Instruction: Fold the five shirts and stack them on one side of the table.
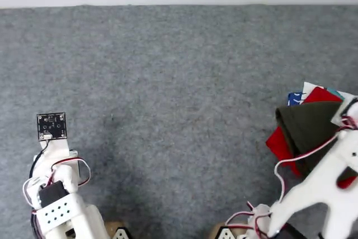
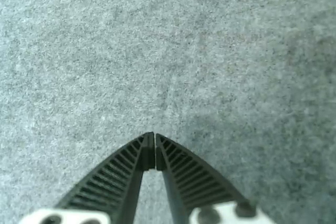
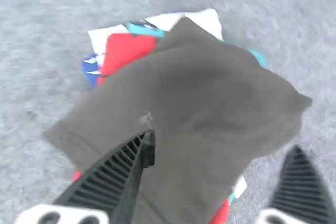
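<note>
Shirt stack [image 1: 306,117] with both arms. The stack lies directly beneath the right end effector [image 3: 221,150], on the grey tabletop [image 1: 179,93]. A dark shirt [image 3: 210,103] is uppermost, folded and slightly rumpled. From under it, on the side away from the end effector, the edges of a red shirt [image 3: 123,51], a blue shirt [image 3: 89,69], a white shirt [image 3: 207,19] and teal cloth [image 3: 139,27] stick out; red also shows at the near edge.

The right end effector is above the dark shirt with its jaws spread wide and nothing between them. One fingertip [image 3: 147,148] is over the cloth. The other is at the stack's edge.

The left end effector [image 2: 154,142] is well apart from the stack, over bare tabletop, jaws pressed together at the tips and holding nothing. In the high view the left arm [image 1: 61,194] stands at the near corner opposite the right arm [image 1: 324,183].
</note>
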Robot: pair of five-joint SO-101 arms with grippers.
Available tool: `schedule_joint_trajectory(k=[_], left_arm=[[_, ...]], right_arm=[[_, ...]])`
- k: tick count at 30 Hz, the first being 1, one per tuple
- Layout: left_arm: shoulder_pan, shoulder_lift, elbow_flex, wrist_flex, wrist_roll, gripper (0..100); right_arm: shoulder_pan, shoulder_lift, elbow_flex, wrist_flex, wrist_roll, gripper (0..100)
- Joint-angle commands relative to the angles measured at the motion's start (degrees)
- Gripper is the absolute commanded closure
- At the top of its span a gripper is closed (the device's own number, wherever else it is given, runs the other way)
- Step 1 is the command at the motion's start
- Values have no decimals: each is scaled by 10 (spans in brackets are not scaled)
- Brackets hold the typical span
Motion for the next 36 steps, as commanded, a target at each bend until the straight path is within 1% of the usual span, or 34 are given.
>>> schedule_joint_trajectory(k=[1, 3, 4, 6, 9, 11, 13, 15, 18, 22, 25, 27, 29, 31, 34, 36], left_arm=[[4, -5, -4, -13, -6, 984], [4, -5, -4, -13, -7, 984], [4, -5, -4, -13, -7, 984], [4, -5, -4, -13, -7, 984], [4, -5, -4, -13, -7, 984], [4, -5, -4, -13, -7, 984], [4, -5, -4, -13, -7, 984], [4, -5, -4, -13, -7, 984], [4, -5, -4, -13, -7, 984], [4, -5, -4, -13, -7, 984], [4, -5, -4, -13, -7, 984], [4, -5, -4, -13, -7, 984], [1, -6, -5, -13, -5, 984], [0, -6, -6, -13, -5, 984], [0, -6, -6, -14, -4, 985], [2, -6, -5, -21, -4, 985]], right_arm=[[-39, -29, -36, 11, -1, 855], [-43, -25, -32, 8, -1, 989], [-41, -20, -23, 3, 0, 991], [-19, -11, -5, -6, 0, 942], [39, 6, 8, -73, 2, 972], [78, 26, 16, -138, 33, 992], [110, 50, 26, -202, 67, 989], [144, 74, 41, -255, 84, 989], [183, 111, 77, -300, 84, 989], [205, 164, 151, -336, 87, 989], [205, 164, 150, -349, 84, 989], [199, 132, 125, -340, 84, 989], [177, 90, 91, -328, 84, 989], [149, 45, 69, -318, 84, 989], [82, -7, 62, -318, 84, 987], [35, -14, 70, -320, 86, 987]])
